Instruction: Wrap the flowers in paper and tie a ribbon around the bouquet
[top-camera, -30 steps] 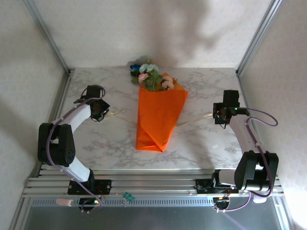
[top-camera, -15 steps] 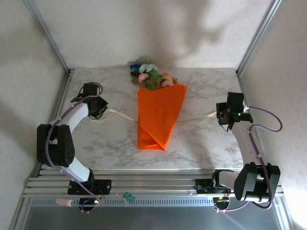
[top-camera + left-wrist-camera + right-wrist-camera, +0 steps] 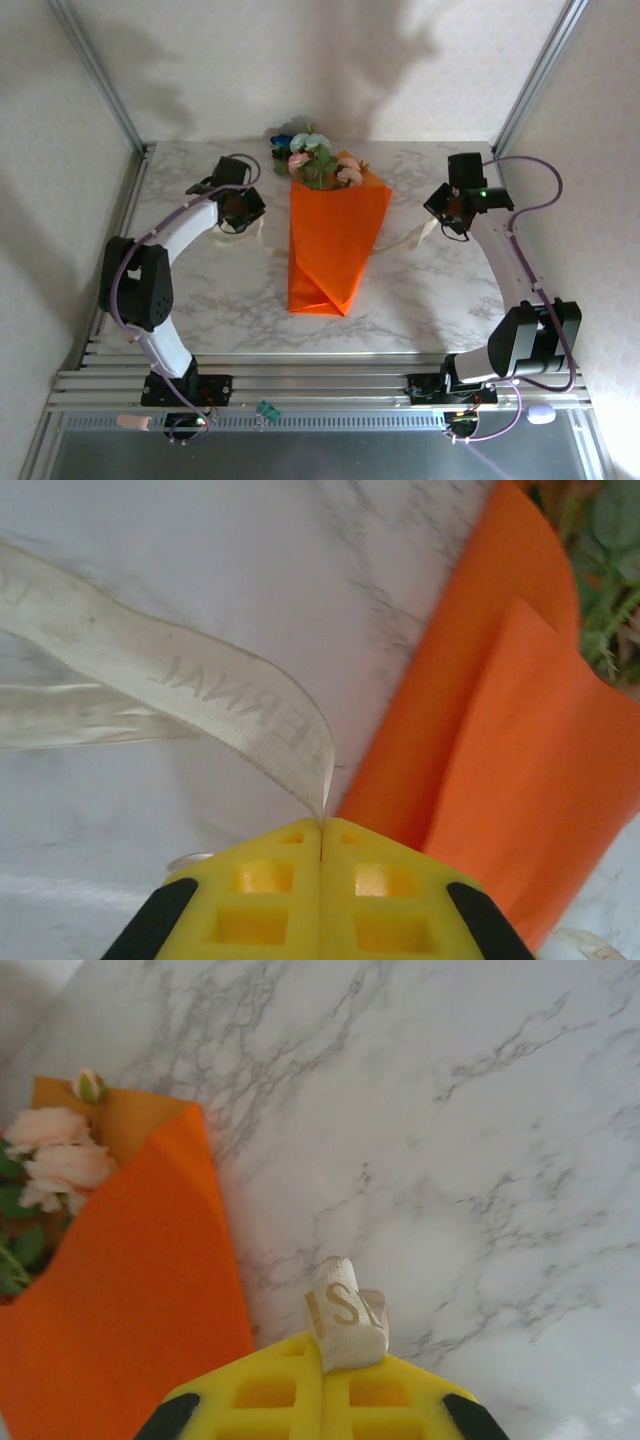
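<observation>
The bouquet [image 3: 335, 245] lies in the middle of the marble table, an orange paper [image 3: 500, 740] cone with its point toward me. Pink, white and blue flowers [image 3: 310, 160] stick out of its far wide end. The cream ribbon [image 3: 412, 237] runs under the cone and comes out on both sides. My left gripper [image 3: 243, 210] is shut on the ribbon's left end [image 3: 200, 685], just left of the cone's upper part, yellow pads closed [image 3: 322, 825]. My right gripper [image 3: 447, 212] is shut on the folded right end [image 3: 345, 1312], to the right of the paper [image 3: 110, 1280].
The marble tabletop [image 3: 440, 300] is bare around the cone. Metal frame posts [image 3: 100, 80] and white walls close in the back and sides. An aluminium rail [image 3: 320, 385] carries both arm bases at the near edge.
Both grippers have moved toward the back of the table and inward toward the cone's upper part, carrying the ribbon ends with them. The bouquet has barely shifted.
</observation>
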Motion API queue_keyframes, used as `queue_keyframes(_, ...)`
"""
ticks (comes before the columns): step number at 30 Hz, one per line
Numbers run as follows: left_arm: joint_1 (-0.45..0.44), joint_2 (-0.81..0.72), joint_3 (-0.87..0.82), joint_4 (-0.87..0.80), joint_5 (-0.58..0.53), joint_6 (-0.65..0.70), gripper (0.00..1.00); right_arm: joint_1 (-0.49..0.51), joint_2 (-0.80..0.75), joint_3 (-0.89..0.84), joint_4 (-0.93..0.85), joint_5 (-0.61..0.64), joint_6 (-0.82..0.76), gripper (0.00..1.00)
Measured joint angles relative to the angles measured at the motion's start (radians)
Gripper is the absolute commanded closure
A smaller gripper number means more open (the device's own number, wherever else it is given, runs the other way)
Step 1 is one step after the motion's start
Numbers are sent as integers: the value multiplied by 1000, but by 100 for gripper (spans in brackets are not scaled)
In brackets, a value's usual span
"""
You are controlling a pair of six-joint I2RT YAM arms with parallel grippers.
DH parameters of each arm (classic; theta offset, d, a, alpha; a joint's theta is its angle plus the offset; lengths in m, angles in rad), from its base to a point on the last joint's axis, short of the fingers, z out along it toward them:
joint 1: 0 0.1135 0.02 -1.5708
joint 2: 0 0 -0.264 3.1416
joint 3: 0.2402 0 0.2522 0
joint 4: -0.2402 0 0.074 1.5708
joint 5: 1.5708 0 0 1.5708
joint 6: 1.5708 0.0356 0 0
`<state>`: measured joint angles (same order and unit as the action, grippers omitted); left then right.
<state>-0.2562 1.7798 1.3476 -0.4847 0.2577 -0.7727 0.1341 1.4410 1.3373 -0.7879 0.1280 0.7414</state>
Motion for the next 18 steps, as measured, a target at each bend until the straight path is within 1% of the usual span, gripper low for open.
queue_keyframes(4,-65,47,53,-7,-18,6,100,8,71,97,-75,118,-81,100)
queue_keyframes(8,-103,61,49,-17,-20,6,100,44,77,129,-103,208,-147,100)
queue_keyframes(13,-117,73,33,-16,-26,6,100,109,49,128,-137,278,-182,100)
queue_keyframes(18,-117,90,27,-17,-31,6,100,163,-63,56,-171,319,-176,100)
